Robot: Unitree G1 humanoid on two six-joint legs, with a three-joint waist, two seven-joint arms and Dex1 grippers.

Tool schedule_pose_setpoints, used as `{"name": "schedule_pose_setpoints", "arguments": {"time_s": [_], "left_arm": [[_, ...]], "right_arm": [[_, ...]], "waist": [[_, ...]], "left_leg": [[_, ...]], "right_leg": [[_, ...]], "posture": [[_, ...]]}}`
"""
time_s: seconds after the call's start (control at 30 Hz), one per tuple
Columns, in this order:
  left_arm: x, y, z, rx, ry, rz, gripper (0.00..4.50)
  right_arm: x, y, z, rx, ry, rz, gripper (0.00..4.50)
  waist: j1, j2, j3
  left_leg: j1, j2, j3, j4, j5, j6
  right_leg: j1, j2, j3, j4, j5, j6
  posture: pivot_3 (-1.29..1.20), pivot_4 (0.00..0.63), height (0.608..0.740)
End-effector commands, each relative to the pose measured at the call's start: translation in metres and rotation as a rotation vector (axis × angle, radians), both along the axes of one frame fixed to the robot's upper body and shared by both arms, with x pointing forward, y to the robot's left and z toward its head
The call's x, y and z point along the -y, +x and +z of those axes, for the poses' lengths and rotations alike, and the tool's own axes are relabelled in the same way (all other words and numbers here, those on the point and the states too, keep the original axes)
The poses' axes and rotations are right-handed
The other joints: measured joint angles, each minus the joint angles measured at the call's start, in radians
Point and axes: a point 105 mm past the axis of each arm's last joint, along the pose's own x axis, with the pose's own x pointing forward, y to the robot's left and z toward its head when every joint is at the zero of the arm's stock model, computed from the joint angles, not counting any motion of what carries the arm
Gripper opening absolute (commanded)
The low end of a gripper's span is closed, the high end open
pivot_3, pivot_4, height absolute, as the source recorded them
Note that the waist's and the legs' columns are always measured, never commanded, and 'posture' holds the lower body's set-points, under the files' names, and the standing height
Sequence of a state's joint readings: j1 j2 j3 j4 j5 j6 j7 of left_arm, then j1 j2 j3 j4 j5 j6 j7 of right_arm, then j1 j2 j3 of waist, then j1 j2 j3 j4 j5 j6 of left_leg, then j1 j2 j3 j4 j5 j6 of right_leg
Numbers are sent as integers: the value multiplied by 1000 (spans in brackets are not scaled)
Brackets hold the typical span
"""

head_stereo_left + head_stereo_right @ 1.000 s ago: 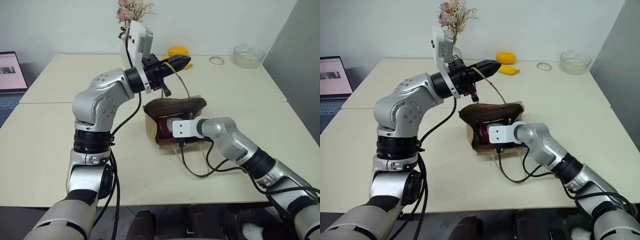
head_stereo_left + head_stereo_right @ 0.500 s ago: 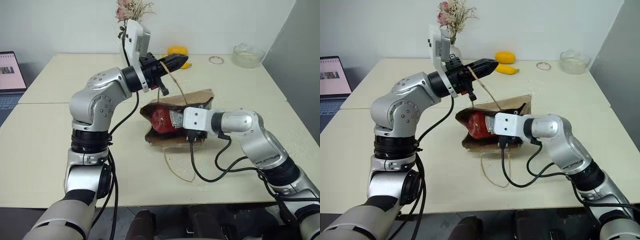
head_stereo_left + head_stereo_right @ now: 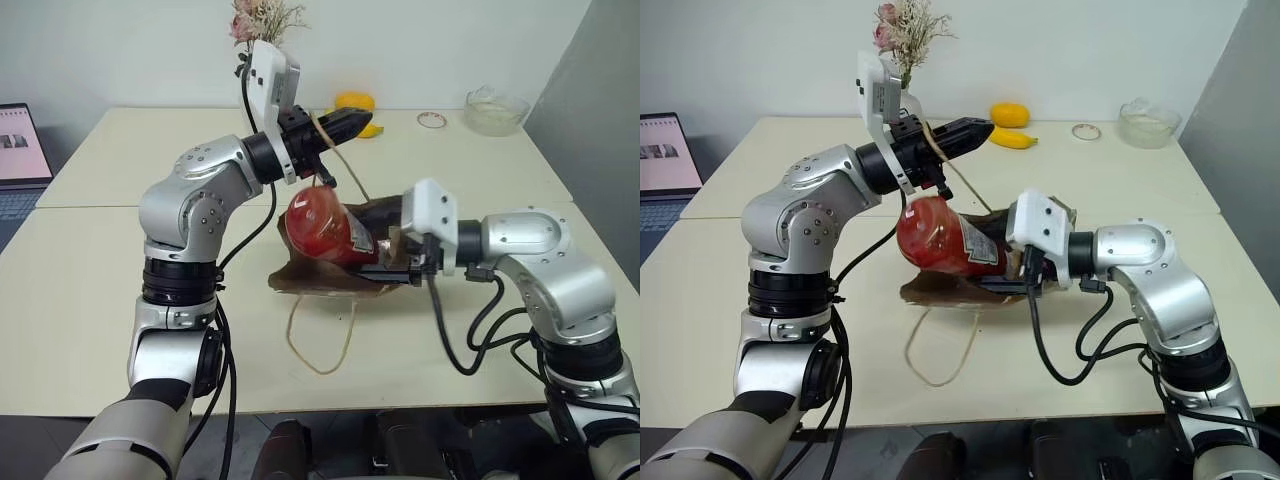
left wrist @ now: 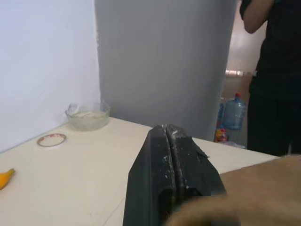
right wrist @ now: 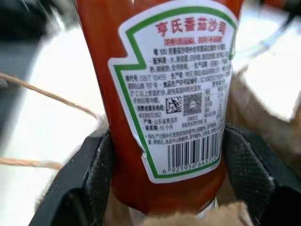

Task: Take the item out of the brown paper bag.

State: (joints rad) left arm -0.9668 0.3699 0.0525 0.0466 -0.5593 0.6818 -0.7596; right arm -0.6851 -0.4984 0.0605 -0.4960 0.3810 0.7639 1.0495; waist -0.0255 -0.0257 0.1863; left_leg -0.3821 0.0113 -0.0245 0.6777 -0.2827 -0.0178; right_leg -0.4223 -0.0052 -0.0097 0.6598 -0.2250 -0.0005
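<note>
Left gripper point(image 3: 352, 124) is raised above the table, fingers closed, with a tan loop handle point(image 3: 340, 165) of the brown paper bag point(image 3: 330, 277) hooked over them; presumably this keeps the mouth pulled up and the bag anchored so the contents can slide free rather than drag the paper along.

Right gripper point(image 5: 164, 183) is clamped on the item point(image 3: 320, 225) — a glossy red sauce bottle with a white, green-edged label; in the right wrist view the two black pads point(image 5: 101, 165) press its sides just below the label, near the narrow end, a sound place to hold since the body is round and slick. The bottle lies tilted, fat end up toward the left gripper, most of it clear of the bag's mouth; the gripped end sits low at the crumpled paper, and whether paper touches it there is hard to tell.

The second handle point(image 3: 318, 340) lies slack on the table point(image 3: 90, 300) toward the front edge — nothing is tensioning that side.

Judgement: extraction is nearly done; what remains is lifting the bottle fully clear of the paper. Risk: bag rides up with it if the paper snags.
</note>
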Motion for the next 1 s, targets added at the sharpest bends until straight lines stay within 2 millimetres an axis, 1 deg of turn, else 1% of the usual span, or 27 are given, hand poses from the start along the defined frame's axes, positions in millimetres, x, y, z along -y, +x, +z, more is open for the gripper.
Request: {"name": "schedule_pose_setpoints", "arguments": {"time_s": [0.03, 0.17, 0.3, 0.37, 0.43, 0.63, 0.73, 0.83, 0.87, 1.0], "left_arm": [[-3, 0, 12, 50, 1, 27, 0], [-4, 2, 12, 46, 0, 40, 0], [-5, 3, 11, 43, 2, 49, 0], [-5, 3, 11, 44, 3, 50, 0], [-5, 3, 11, 44, 4, 52, 0], [-7, 4, 11, 43, 6, 59, 0], [-7, 3, 11, 44, 7, 60, 0], [-7, 3, 11, 45, 8, 60, 0], [-7, 3, 11, 45, 8, 60, 0], [-7, 2, 11, 46, 9, 59, 0]], "right_arm": [[8, -14, 44, 18, 201, 30, 3034], [16, -14, 65, -57, 371, 23, 3033], [27, -10, 83, -113, 524, 3, 3033], [34, -6, 93, -160, 627, -2, 3033], [45, 1, 101, -189, 714, -27, 3033], [86, 25, 127, -291, 1062, -112, 3033], [101, 34, 134, -338, 1200, -149, 3033], [112, 38, 142, -330, 1290, -192, 3033], [113, 40, 144, -309, 1290, -220, 3033], [125, 50, 147, -213, 1326, -385, 3033]], "waist": [[0, 0, 0], [1, 0, 0], [0, 1, 0], [0, 1, 0], [0, 1, 0], [-1, 1, 1], [-1, 1, 1], [-1, 2, 1], [-1, 2, 1], [-1, 2, 1]], "left_leg": [[0, 0, 0, 0, 0, 0], [0, 1, -1, 0, 0, 0], [0, 0, 0, 0, 0, 0], [0, 0, 0, 0, 0, 0], [0, 0, 0, 0, 0, 0], [-1, 0, 1, -1, 0, 1], [-1, 0, 1, -1, 0, 1], [-2, 0, 1, -2, 0, 1], [-2, 0, 2, -2, 0, 1], [-2, 0, 2, -2, 0, 1]], "right_leg": [[0, 0, 0, 0, 0, 0], [0, -3, 0, 0, 0, 0], [0, -3, 0, 0, 0, 0], [0, -3, 0, 0, 0, 0], [0, -3, 0, 0, 0, 0], [0, -3, 1, 0, 0, 0], [-1, -3, 1, 0, 0, 0], [-2, -1, 1, 0, 0, 0], [-2, 0, 1, 0, 0, 0], [-2, 1, 2, -1, 0, 0]], "posture": [[0, 150, 740], [0, 150, 740], [0, 150, 740], [0, 150, 740], [0, 150, 740], [0, 150, 740], [0, 150, 740], [0, 150, 740], [0, 150, 740], [0, 150, 740]]}}
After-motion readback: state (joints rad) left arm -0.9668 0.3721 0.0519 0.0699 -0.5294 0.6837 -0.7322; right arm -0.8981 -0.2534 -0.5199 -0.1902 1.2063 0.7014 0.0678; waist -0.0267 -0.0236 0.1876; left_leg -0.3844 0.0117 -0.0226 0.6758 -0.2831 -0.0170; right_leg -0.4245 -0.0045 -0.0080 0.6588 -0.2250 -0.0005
